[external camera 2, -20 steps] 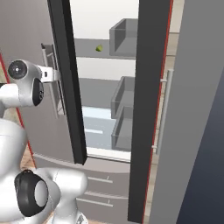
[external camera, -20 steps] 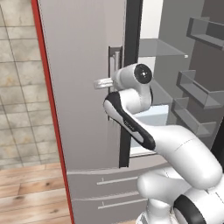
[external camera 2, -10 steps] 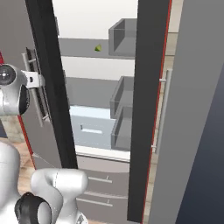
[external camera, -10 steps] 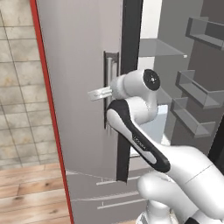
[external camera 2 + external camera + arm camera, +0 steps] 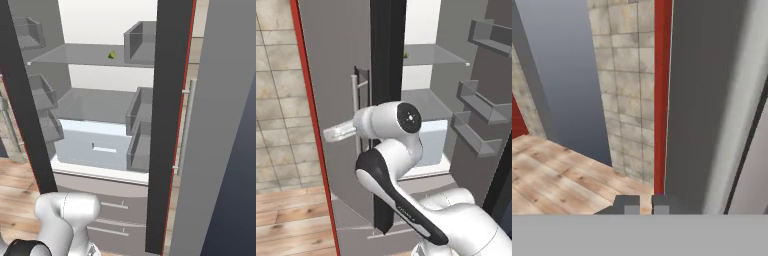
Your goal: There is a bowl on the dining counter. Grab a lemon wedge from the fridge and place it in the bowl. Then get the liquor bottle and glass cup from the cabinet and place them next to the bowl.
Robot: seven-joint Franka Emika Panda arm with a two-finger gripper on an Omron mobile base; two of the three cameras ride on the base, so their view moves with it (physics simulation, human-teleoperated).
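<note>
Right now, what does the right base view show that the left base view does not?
Right base view: the lemon wedge sits plainly on the upper glass shelf, and the right door's handle is in sight. Left base view: the end effector, shut on nothing, points past the left door's handle toward the tiled wall; a greenish speck at the shelf's edge may be the wedge. Both: the open fridge with its pale drawer and door bins.
</note>
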